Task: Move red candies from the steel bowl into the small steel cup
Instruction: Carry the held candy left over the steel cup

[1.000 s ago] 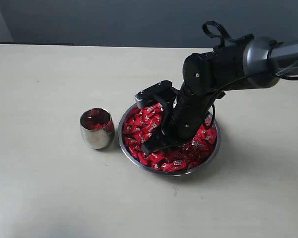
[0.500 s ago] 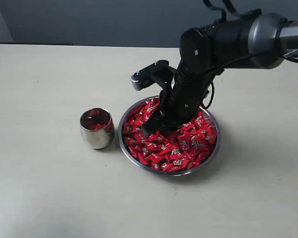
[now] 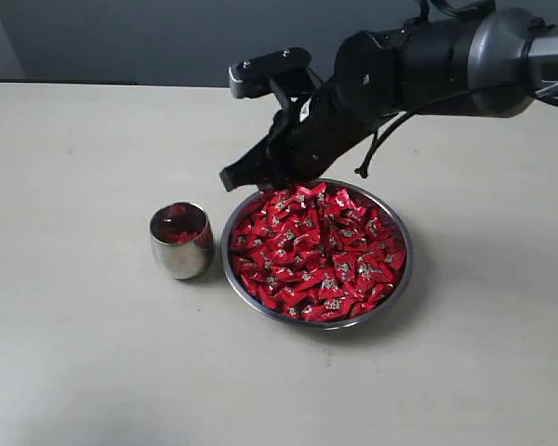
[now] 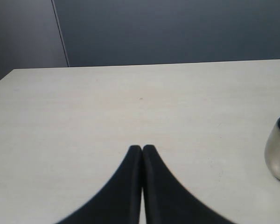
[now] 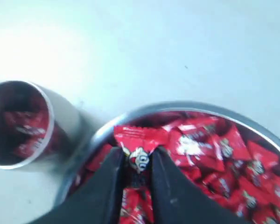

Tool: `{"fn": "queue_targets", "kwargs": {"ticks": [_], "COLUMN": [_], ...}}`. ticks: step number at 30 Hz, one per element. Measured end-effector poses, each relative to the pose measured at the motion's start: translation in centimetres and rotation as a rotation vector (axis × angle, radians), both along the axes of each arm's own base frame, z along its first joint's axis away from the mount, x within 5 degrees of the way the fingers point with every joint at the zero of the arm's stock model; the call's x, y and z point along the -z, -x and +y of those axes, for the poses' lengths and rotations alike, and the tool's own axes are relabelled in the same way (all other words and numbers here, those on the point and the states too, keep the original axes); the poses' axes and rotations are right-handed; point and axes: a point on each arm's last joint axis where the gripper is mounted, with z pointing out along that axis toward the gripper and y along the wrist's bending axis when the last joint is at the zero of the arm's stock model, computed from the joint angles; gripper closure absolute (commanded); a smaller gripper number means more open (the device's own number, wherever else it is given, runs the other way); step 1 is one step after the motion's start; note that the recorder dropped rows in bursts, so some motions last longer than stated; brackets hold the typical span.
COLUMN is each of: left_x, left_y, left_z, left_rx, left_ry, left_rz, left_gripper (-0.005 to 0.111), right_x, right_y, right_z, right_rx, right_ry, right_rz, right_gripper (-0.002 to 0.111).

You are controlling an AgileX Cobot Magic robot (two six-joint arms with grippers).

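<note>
The steel bowl (image 3: 396, 283) sits mid-table, heaped with red candies (image 3: 321, 246). Left of it stands the small steel cup (image 3: 181, 243) with a few red candies inside. My right gripper (image 3: 240, 179) hangs above the bowl's left rim, lifted clear of the pile. In the right wrist view this gripper (image 5: 138, 154) is shut on one red candy (image 5: 140, 137), with the bowl (image 5: 144, 112) below and the cup (image 5: 60, 121) to one side. My left gripper (image 4: 142, 148) is shut with nothing in it, high over bare table, the cup (image 4: 279, 156) at that view's edge.
A pale table (image 3: 84, 353) runs up to a dark grey wall (image 3: 149, 37) at the back. The right arm's dark body (image 3: 418, 65) reaches in from the upper right above the bowl.
The right gripper has risen out of the candy pile and swung up and to the left, toward the cup, carrying one red candy. The cup and bowl have stayed put.
</note>
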Motion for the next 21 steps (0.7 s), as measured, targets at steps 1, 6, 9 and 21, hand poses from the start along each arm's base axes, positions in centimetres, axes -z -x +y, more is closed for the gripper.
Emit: {"fn": "queue_targets", "kwargs": {"ticks": [1, 6, 9, 21], "left_x": [0.0, 0.0, 0.0, 0.0], "left_y": [0.0, 0.0, 0.0, 0.0], "left_z": [0.0, 0.0, 0.0, 0.0], "left_rx": [0.0, 0.0, 0.0, 0.0], "left_ry": [0.0, 0.0, 0.0, 0.0], "left_rz": [0.0, 0.0, 0.0, 0.0], "left_gripper": [0.106, 0.106, 0.106, 0.106], "right_x": [-0.2, -0.5, -0.9, -1.4], "right_y": [0.0, 0.1, 0.1, -1.0], "right_z": [0.6, 4.1, 6.4, 9.8], "right_rx": [-0.023, -0.163, -0.263, -0.399], "right_ry": [-0.029, -0.091, -0.075, 0.167], "right_rz": [0.001, 0.019, 0.04, 0.133], "right_gripper": [0.109, 0.109, 0.109, 0.109]}}
